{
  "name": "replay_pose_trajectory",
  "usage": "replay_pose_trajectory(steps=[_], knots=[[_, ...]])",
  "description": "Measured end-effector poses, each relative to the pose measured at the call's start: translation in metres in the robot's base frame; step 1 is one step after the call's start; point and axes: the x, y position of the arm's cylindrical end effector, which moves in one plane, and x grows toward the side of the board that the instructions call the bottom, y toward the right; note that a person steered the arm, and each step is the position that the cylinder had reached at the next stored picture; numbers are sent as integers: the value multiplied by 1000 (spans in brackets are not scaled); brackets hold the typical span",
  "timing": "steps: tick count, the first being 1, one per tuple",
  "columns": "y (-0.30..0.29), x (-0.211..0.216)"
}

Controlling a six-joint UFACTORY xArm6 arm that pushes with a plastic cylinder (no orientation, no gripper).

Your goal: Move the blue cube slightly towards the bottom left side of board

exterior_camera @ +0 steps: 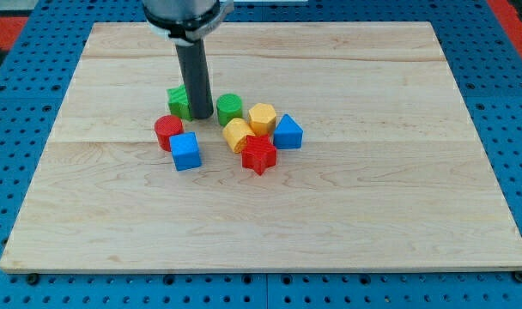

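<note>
The blue cube (185, 151) sits left of the board's middle, touching the red cylinder (167, 131) at its upper left. My tip (201, 117) stands just above and to the right of the blue cube, between the green star (179, 102) and the green cylinder (229, 109), apart from the blue cube. The dark rod partly hides the green star.
To the right of the blue cube lie two yellow blocks (262, 118) (237, 135), a red star (259, 154) and a blue triangular block (287, 132), clustered together. The wooden board (373, 206) lies on a blue pegboard.
</note>
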Motion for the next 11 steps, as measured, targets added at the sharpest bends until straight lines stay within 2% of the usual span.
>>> replay_pose_trajectory(steps=[1, 3, 5, 6, 7, 8, 9, 11], knots=[[8, -49], [-63, -50], [-60, -4], [-59, -32], [-41, -43], [-34, -2], [-30, 20], [22, 7]])
